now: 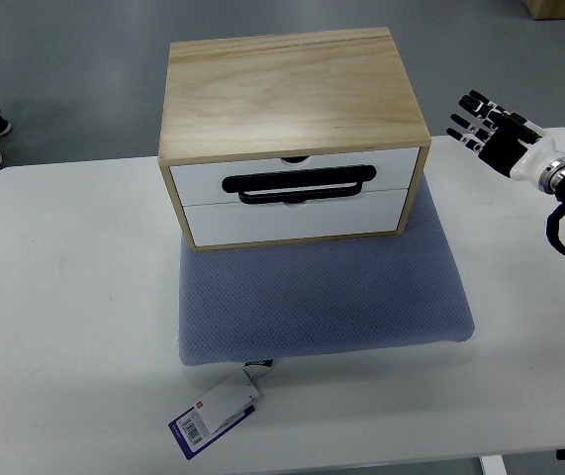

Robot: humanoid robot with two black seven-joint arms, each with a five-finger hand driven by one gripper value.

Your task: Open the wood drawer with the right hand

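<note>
Reach not yet begun: my right hand (488,129) hovers with fingers spread, empty; the drawer (297,180) and its black handle (300,184) sit well to its left. Next I must close in on that handle.

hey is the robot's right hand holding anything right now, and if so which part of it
Nothing is held. The right hand hovers with fingers spread, off to the right of the wood drawer box, clear of its black handle.

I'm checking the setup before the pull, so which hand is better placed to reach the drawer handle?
Right. The right hand hovers open beside the wood box, level with the black handle on the drawer. No left hand is in view.
</note>
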